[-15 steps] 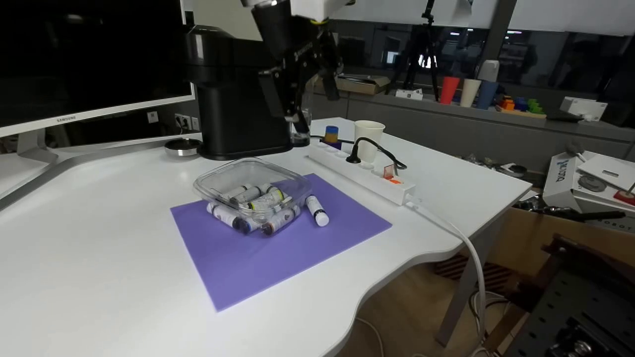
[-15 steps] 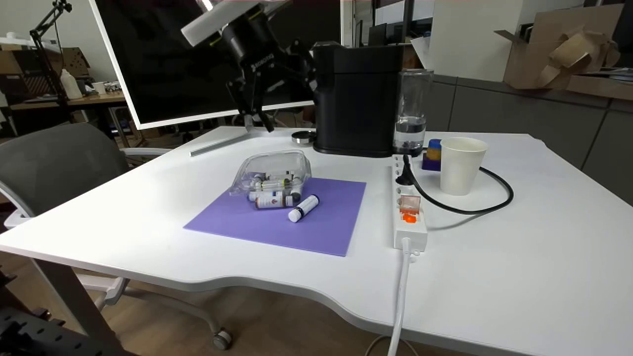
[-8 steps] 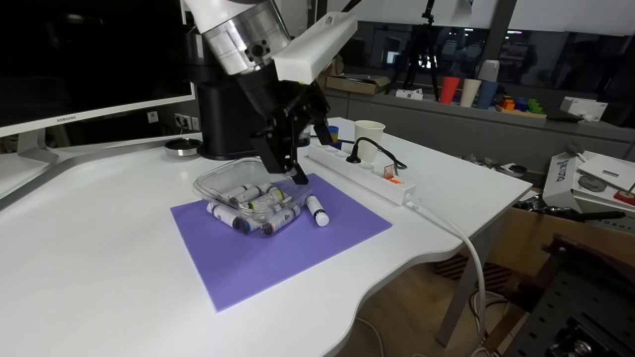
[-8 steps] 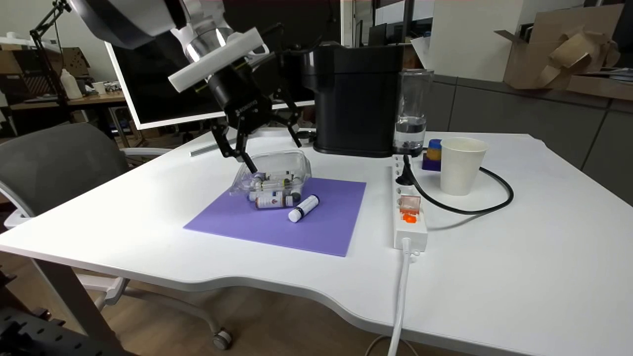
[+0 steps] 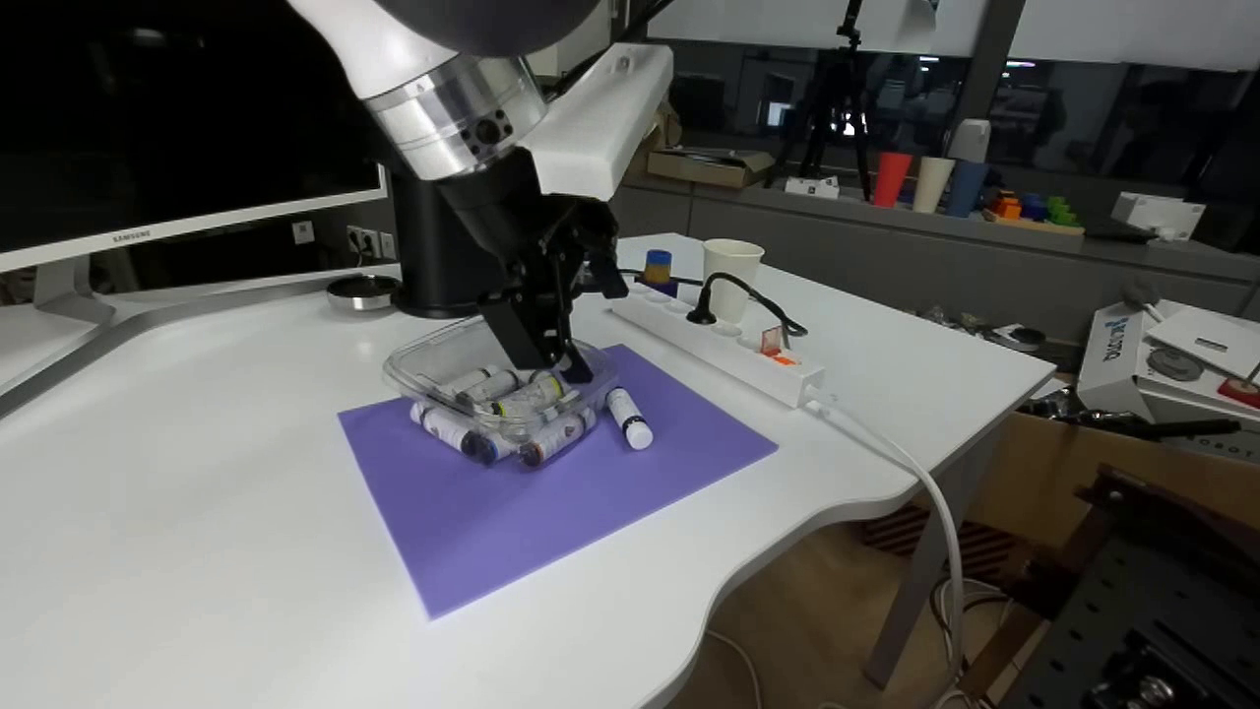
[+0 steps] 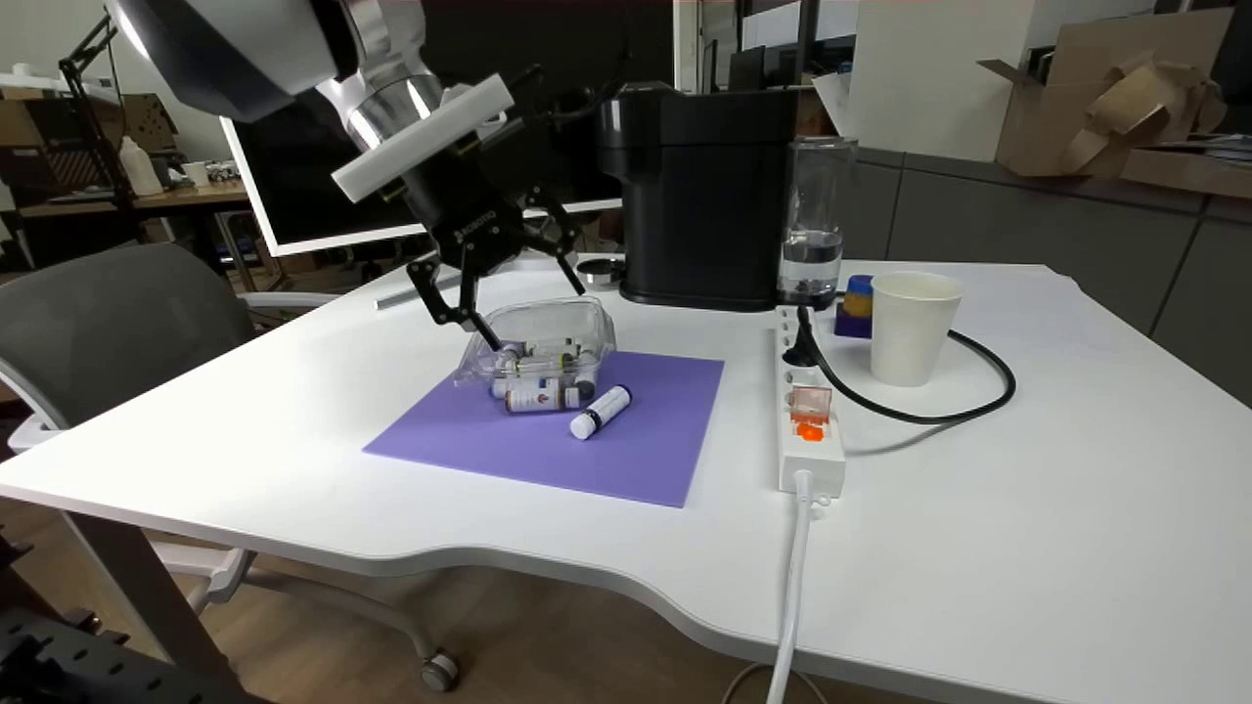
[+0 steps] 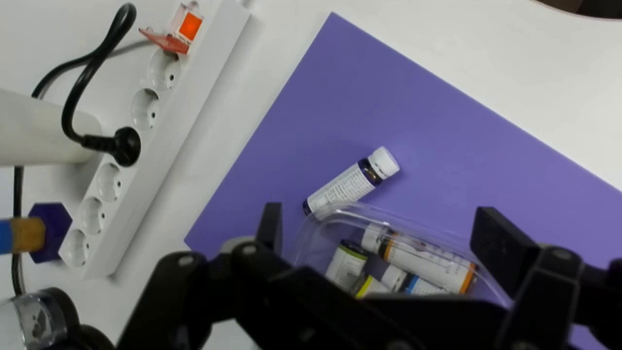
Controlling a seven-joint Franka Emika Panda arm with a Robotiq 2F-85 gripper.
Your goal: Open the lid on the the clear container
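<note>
bright light covers the white table (image 6: 978, 587), the black cord (image 6: 924, 420) casting a faint shadow, the monitor (image 5: 177, 118) dark.

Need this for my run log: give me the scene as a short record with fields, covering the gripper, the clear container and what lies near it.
gripper: open, close to the clear container; contact cannot be told
container position: at least partly on the purple mat
lid: open or shut cannot be told
contents: small bottles, seen through clear plastic
loose bottle: lying on the mat, white cap
power strip: beside the mat, black plug inserted
paper cup: upright beside the strip
</note>
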